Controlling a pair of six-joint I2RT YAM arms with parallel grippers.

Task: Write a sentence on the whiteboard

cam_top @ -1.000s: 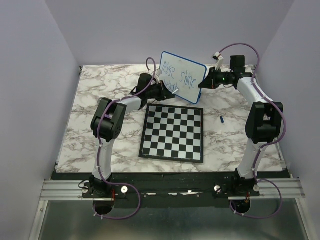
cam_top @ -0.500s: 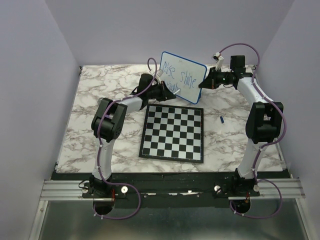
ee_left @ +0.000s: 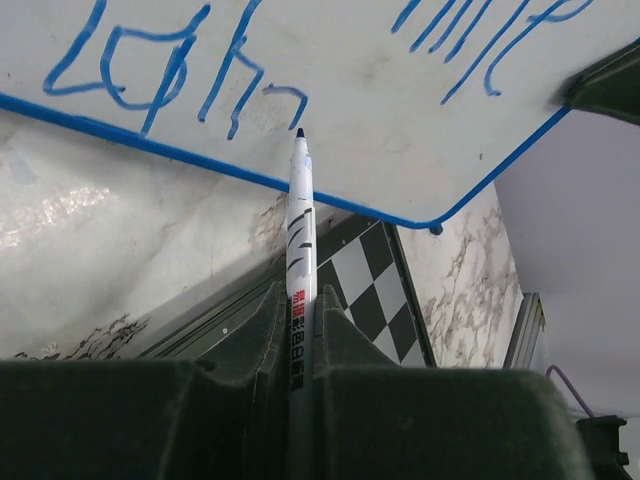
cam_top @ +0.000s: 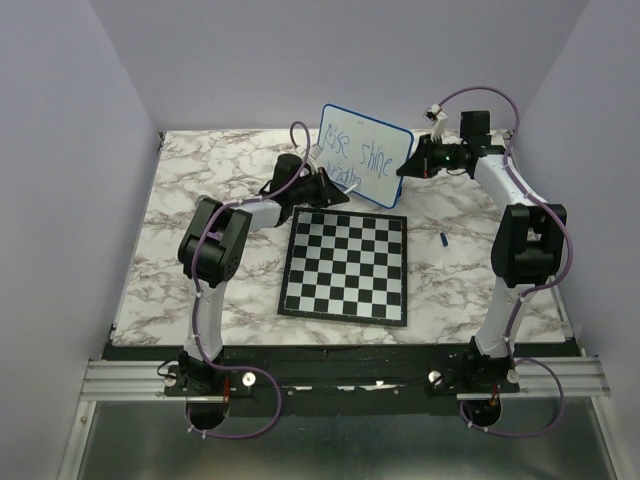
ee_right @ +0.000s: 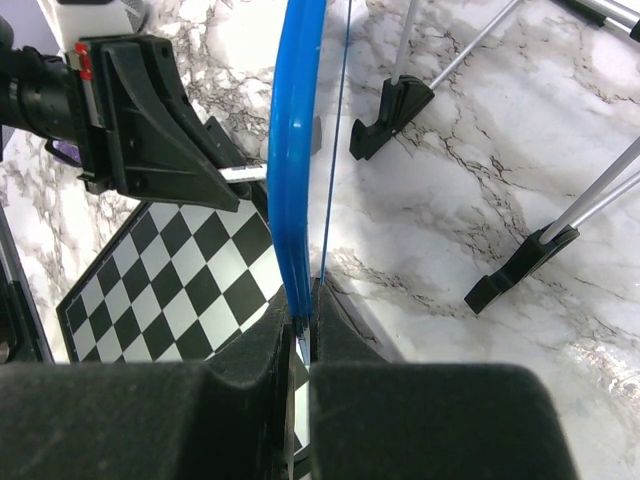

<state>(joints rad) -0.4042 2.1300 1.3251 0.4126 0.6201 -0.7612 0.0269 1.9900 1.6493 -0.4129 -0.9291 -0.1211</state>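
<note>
The whiteboard [cam_top: 365, 155], white with a blue rim, stands tilted at the back of the table. My right gripper [cam_top: 405, 168] is shut on its right edge. In the right wrist view the rim [ee_right: 295, 150] runs edge-on into the right gripper [ee_right: 305, 320]. The sentence [cam_top: 362, 154] is blue handwriting in two lines, and its lower strokes [ee_left: 180, 75] show close up. My left gripper [ee_left: 300, 320] is shut on a white marker [ee_left: 300, 230]. The marker's tip sits at the board's lower edge, just right of the last stroke. I cannot tell whether it touches.
A black-and-white chessboard [cam_top: 345, 265] lies flat in front of the whiteboard. A small blue cap [cam_top: 443, 239] lies on the marble to its right. Behind the board, black feet [ee_right: 395, 105] on thin metal legs rest on the table.
My left wrist and forearm have shifted slightly left along the board's lower edge with the marker. The right arm and the whiteboard have stayed still.
</note>
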